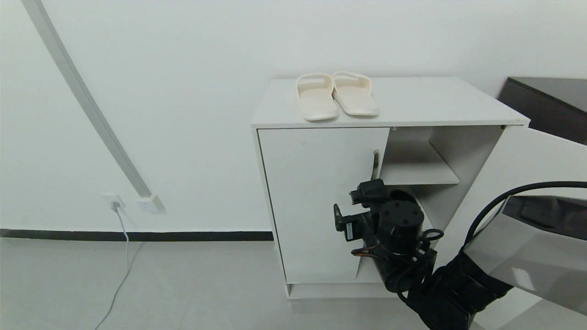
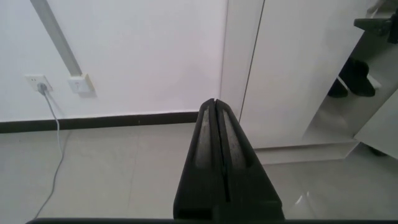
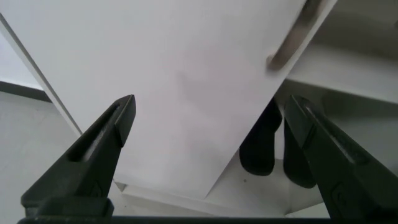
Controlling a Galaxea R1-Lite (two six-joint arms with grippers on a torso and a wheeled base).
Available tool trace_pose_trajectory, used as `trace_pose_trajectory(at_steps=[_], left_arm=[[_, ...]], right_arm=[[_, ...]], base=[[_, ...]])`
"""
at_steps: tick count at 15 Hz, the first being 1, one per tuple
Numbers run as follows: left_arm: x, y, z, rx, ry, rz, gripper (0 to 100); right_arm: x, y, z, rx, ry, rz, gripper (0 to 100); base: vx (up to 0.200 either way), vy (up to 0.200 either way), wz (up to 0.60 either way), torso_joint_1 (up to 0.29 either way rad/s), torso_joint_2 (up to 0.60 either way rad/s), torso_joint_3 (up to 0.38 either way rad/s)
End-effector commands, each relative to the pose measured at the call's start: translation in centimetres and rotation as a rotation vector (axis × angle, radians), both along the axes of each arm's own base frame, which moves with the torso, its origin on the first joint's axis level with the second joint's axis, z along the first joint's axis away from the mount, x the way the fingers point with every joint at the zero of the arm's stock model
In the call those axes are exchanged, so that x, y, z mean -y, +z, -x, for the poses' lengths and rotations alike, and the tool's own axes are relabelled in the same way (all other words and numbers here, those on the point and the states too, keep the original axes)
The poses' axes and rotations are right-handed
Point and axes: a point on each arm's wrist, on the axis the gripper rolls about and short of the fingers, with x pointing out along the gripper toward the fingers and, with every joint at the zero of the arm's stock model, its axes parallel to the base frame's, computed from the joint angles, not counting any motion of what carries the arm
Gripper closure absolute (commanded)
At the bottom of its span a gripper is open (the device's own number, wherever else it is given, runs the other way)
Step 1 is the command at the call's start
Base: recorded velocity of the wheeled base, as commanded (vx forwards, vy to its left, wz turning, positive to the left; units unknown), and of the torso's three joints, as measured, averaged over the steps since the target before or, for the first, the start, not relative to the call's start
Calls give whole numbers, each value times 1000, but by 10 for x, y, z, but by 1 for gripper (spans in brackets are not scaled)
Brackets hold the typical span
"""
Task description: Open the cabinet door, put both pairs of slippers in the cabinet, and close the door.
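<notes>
A white cabinet [image 1: 435, 101] stands against the wall, its left door [image 1: 316, 201] closed and its right door [image 1: 518, 165] swung wide open. A cream pair of slippers [image 1: 336, 95] lies on top. A black pair of slippers [image 3: 261, 146] [image 2: 354, 78] sits on the floor of the open lower compartment. My right gripper [image 3: 210, 102] [image 1: 355, 206] is open and holds nothing, just in front of the closed door's edge, below its handle [image 1: 375, 165] [image 3: 295, 37]. My left gripper [image 2: 216, 102] is shut and empty, held up in the air, pointing toward the cabinet's left edge.
A shelf [image 1: 412, 169] divides the open side of the cabinet. A wall socket with a cable [image 1: 114, 202] and a slanted conduit [image 1: 82, 96] are on the left wall. Dark furniture [image 1: 545, 105] stands to the right. Bare floor [image 1: 160, 284] lies to the left of the cabinet.
</notes>
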Motion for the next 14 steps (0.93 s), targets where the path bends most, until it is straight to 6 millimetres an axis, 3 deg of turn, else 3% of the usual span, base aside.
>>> trace_pose_trajectory(at_steps=[1,14], left_arm=[[0,0,0,0,0,0,100],[0,0,0,0,0,0,100]], right_arm=[[0,-1,0,-1,0,2,0],[0,-1,0,-3,0,3,0]], base=[[0,0,0,178,-496,-315],[0,0,0,228,-543,-321]])
